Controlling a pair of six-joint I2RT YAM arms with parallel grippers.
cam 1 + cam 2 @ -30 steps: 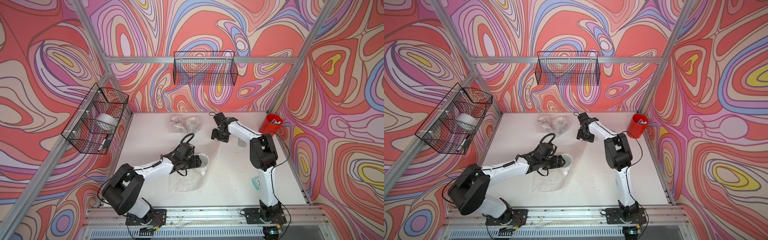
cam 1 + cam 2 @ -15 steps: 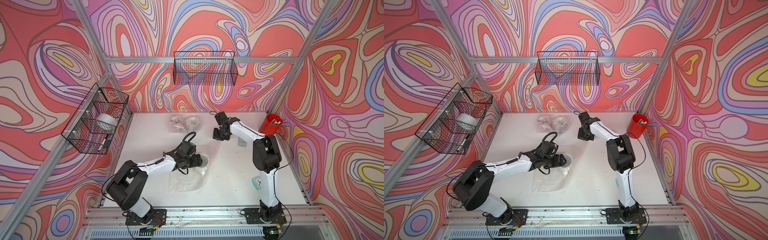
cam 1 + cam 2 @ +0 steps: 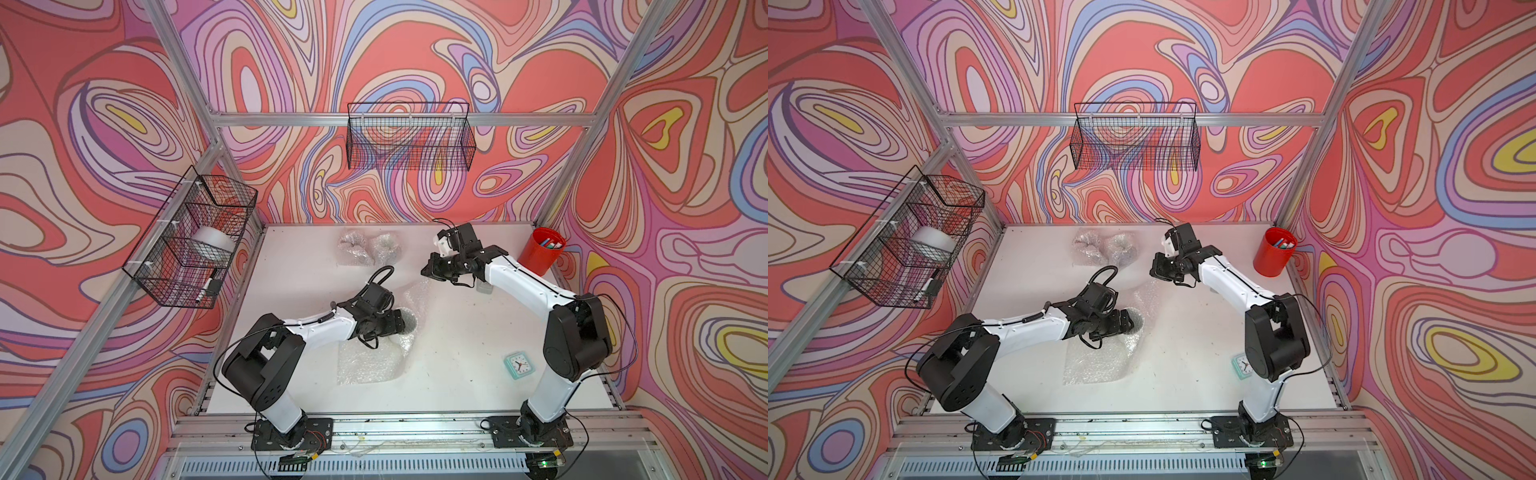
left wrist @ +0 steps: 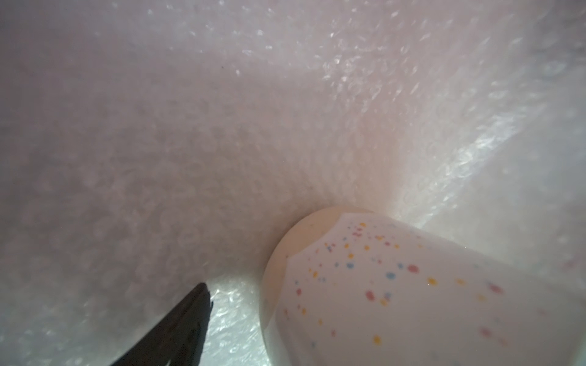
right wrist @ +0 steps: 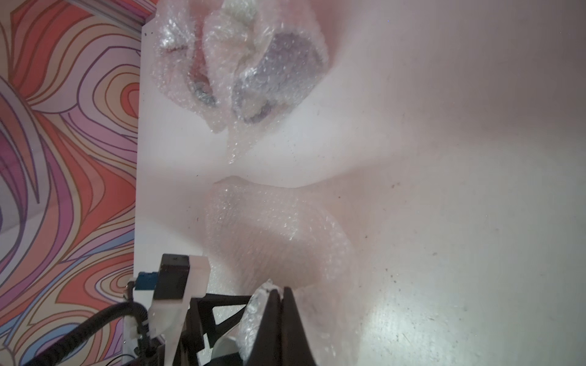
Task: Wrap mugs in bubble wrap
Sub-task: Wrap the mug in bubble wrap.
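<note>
The right gripper (image 5: 279,294) is seen pressed together on a corner of the transparent bubble-dotted plastic wrap sheet (image 3: 370,361). That corner is held lifted off the white table (image 3: 457,365), toward the middle of the far edge.

The left gripper (image 3: 399,323) is reached in under the raised part of the sheet with its jaws set wide apart. One dark finger (image 4: 184,326) is shown clear of the white ceramic mug speckled with coloured dots (image 4: 396,285) (the other finger is hidden, so no grip on it can be confirmed). The mug is placed on the sheet near the table's centre, with its pale base turned toward the wrist camera.

Two bundles covered in bubble wrap (image 3: 355,251) are set side by side, touching, at the far edge. A red cylindrical cup of pens (image 3: 540,253) is placed in the far right corner. A small teal square clock (image 3: 518,365) is laid near the right edge.
</note>
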